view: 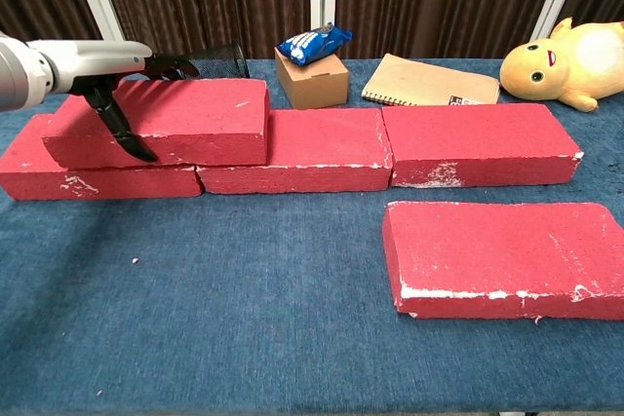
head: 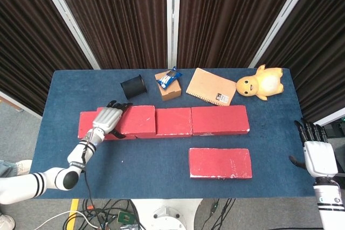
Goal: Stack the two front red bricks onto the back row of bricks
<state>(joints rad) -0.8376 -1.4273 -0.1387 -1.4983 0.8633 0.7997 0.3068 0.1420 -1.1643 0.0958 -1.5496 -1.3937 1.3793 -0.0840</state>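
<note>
The left hand [view: 93, 65] grasps the stacked brick [view: 161, 122], thumb on its front face. The front brick [view: 502, 258] lies untouched. The right hand [head: 318, 154] is released. Withdrawing the fingers [head: 116, 104] carelessly could drag the brick off the back row [view: 390, 148].

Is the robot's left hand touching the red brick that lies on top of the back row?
Touching. The chest view shows the left hand gripping the stacked red brick: thumb on its front face, fingers over its back edge.

Table: you had a blue cloth top [head: 161, 162].
Back row: three red bricks [head: 218, 119] lay end to end.
Front: one red brick [head: 220, 162].
Rear: black cup [head: 133, 86], cardboard box [head: 168, 91], notebook [head: 210, 86], yellow plush [head: 260, 83].
</note>
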